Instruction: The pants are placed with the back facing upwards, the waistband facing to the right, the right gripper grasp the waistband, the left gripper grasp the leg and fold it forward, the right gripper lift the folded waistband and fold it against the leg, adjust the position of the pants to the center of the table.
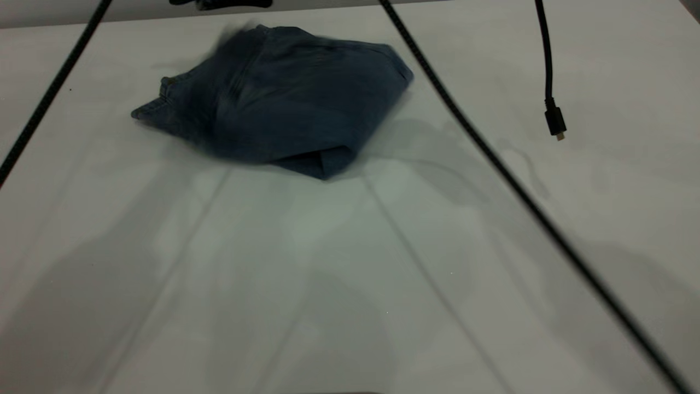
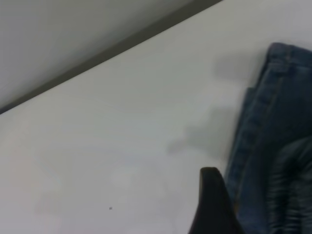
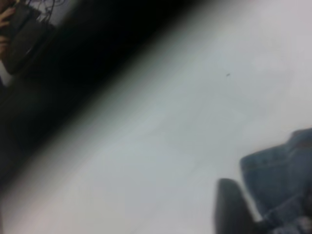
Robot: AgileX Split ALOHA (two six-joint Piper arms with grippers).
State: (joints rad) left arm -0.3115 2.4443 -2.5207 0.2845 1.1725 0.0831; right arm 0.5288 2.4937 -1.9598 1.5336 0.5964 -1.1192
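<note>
Where the exterior view begins, at its near edge, only the bare table appears, crossed by soft grey shadows and by two taut black cables that run diagonally over the scene, one at each side; a third cable hangs at the right and ends in a small plug. Farther back, left of centre and toward the far edge, lies one pair of pants, gathered into a single folded bundle of dark blue denim, with a fold pointing toward the viewer and a seamed edge trailing to the left; its outline is smeared, so print and pockets cannot be made out. One dark object shows above the far edge of the table, too cropped to identify. Each wrist view shows one dark fingertip and the denim. On the left gripper a single black finger stands just beside a stitched, paler blue hem of the pants, with ruched fabric close by; whether the jaws are spread or closed, or pinching cloth, cannot be told. On the right gripper a single dark finger lies against a crumpled blue fold, and its opening likewise cannot be told. Beyond the table's edge in that view, fingers of a person's hand hold a dark device.
</note>
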